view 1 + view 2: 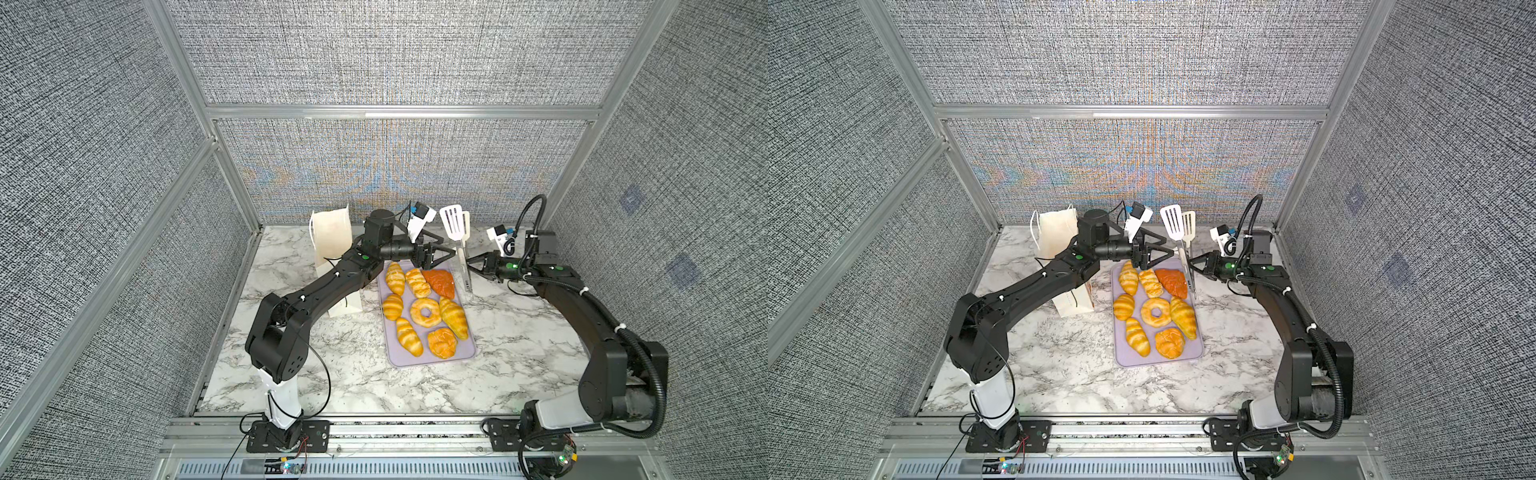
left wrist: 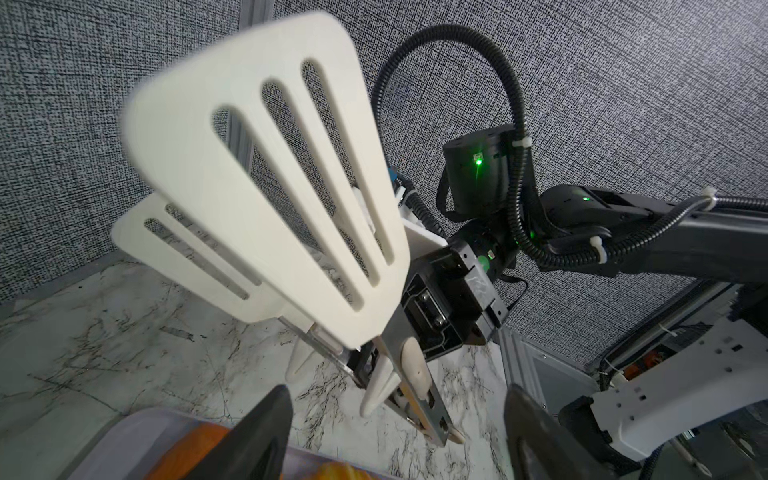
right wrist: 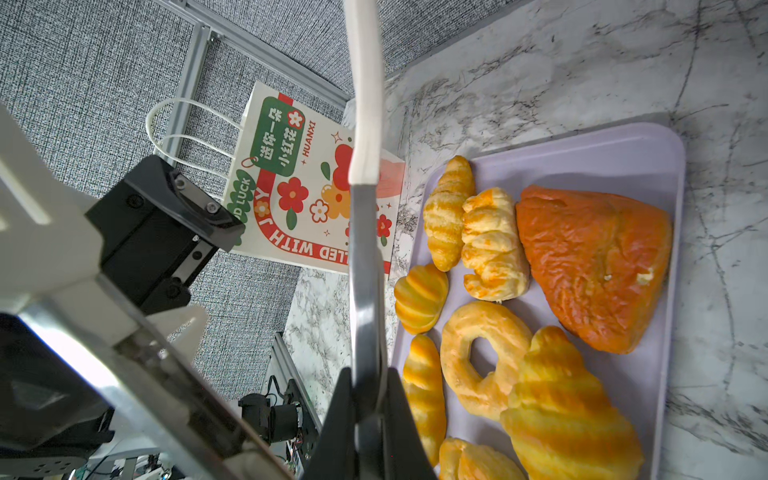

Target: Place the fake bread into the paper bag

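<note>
The fake bread (image 1: 425, 312) lies on a lavender tray (image 1: 399, 361): several yellow croissants, a ring doughnut (image 1: 1156, 312), a round bun (image 1: 1169, 343) and an orange-brown triangular piece (image 3: 590, 262). The white paper bag (image 1: 332, 241) stands upright behind my left arm, its printed side (image 3: 307, 187) showing in the right wrist view. My right gripper (image 1: 467, 260) is shut on a metal arm of white-headed tongs (image 1: 451, 222), held upright at the tray's far right corner. My left gripper (image 1: 449, 247) is open beside the tongs, its fingers (image 2: 257, 436) apart with nothing between them.
The marble table (image 1: 353, 374) is fenced by grey fabric walls and an aluminium frame (image 1: 232, 199). The tongs' slotted heads (image 2: 266, 187) fill much of the left wrist view. My left forearm (image 1: 324, 286) crosses in front of the bag.
</note>
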`<state>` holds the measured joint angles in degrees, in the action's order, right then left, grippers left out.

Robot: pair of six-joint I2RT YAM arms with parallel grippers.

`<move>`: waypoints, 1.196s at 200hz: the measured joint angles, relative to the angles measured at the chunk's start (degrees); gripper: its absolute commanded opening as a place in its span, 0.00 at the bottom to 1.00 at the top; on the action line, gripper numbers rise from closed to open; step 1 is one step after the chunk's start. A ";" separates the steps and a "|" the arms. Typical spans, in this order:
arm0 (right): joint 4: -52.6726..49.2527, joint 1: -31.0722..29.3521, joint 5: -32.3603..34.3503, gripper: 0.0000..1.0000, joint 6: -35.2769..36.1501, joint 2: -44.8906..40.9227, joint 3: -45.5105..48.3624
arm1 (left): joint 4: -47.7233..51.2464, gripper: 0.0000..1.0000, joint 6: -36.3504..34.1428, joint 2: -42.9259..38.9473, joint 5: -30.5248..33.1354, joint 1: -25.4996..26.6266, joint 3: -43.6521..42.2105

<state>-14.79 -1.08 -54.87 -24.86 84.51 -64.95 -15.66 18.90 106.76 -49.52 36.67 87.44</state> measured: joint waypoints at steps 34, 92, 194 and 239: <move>0.00 -0.74 -0.74 0.06 0.20 0.68 -0.17 | -0.48 0.67 0.24 1.27 -1.75 0.00 1.51; -0.02 -1.88 -2.16 0.07 0.61 1.84 -0.81 | -0.92 0.53 0.24 2.54 -4.44 0.00 2.78; -0.68 -2.29 -2.78 0.08 1.70 2.25 -2.08 | -2.67 0.29 2.40 4.07 -6.40 -0.07 4.37; -1.11 -2.40 -3.56 0.10 1.77 2.25 -2.58 | -3.21 0.16 2.99 4.46 -7.02 -0.07 4.76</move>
<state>-15.90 -3.49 -58.43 -23.09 86.76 -67.53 -18.87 21.89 111.22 -56.53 36.60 92.20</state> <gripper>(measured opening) 0.097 0.182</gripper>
